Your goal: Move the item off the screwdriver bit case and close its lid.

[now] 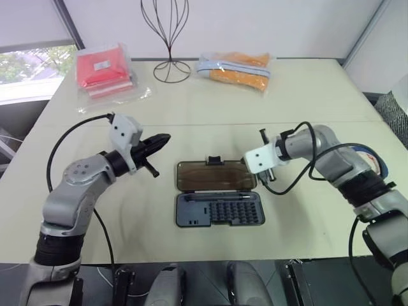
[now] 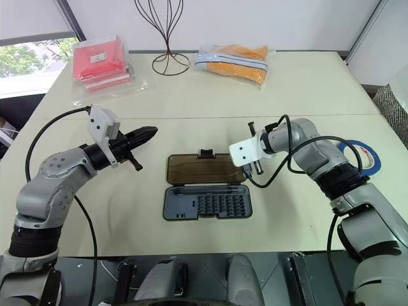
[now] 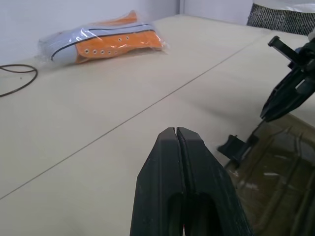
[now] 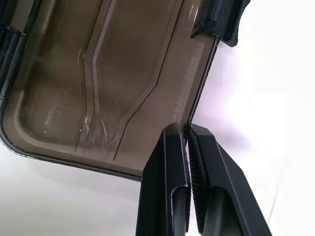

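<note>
Nearest me lies the screwdriver bit case, flung open flat on the table, its grey-blue tray of bits toward me and the lid folded out on the far side, smoky brown, with its black latch tab on the far edge. Nothing rests on either half, so I judge the first part of the job done and only the closing left.

My right gripper points down at the right end of the lid, fingers closed on its thin far rim. The right wrist view shows the tips right at the lid's far rim, near its right corner; the rim runs in between them. Closed fingers give a hold on the rim, which I take to be the reason for this pose: a tip to slip under the rim and tip the lid over its hinge toward me.

My left gripper hangs level above the table to the left of the case, pointing right toward it, fingers shut and empty. It is well placed to steady the tray if the case skids when I lever the lid.

The roll of blue tape lies on the table at the right, partly hidden behind my right arm, well apart from the case.

Farther off stand a wire stand, a bagged red packet at far left and a bagged orange shoe to the right of the stand.
</note>
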